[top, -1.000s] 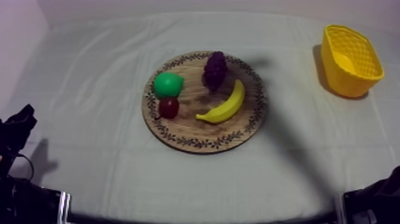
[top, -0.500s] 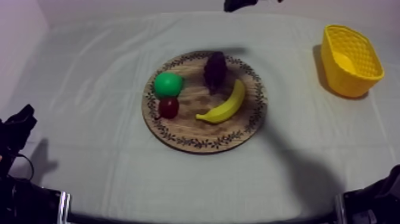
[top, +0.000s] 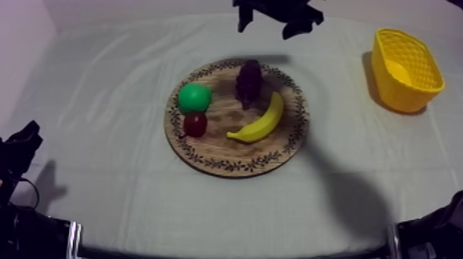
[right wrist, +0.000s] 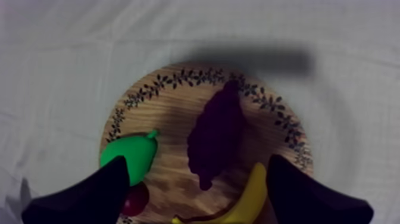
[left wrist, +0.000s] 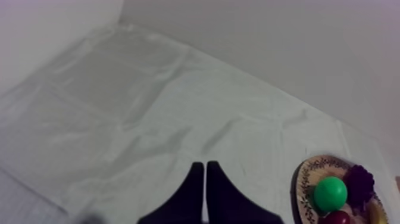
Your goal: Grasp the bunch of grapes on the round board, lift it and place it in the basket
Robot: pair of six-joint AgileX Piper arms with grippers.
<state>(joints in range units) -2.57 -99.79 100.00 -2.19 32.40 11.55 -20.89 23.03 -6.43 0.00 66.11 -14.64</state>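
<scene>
The dark purple bunch of grapes (top: 249,81) lies on the far part of the round wooden board (top: 227,165), beside a banana (top: 260,120). My right gripper (top: 271,22) hovers above the table's far side, beyond the board, its fingers spread wide and holding nothing. In the right wrist view the grapes (right wrist: 217,134) lie below and between the two open fingers (right wrist: 113,182), well apart from them. The yellow basket (top: 406,69) stands at the far right. My left gripper (left wrist: 205,170) is shut into a narrow wedge over bare cloth and rests low at the left (top: 22,146).
A green pear (top: 195,97) and a small red fruit (top: 196,124) lie on the board's left half. In the left wrist view the board (left wrist: 303,179) sits off to one side with the pear (left wrist: 330,193) on it. Bare cloth surrounds the board.
My right gripper has come into the top view from the far edge and has spread its fingers wide. The fruit, the basket and the left arm have not moved.
</scene>
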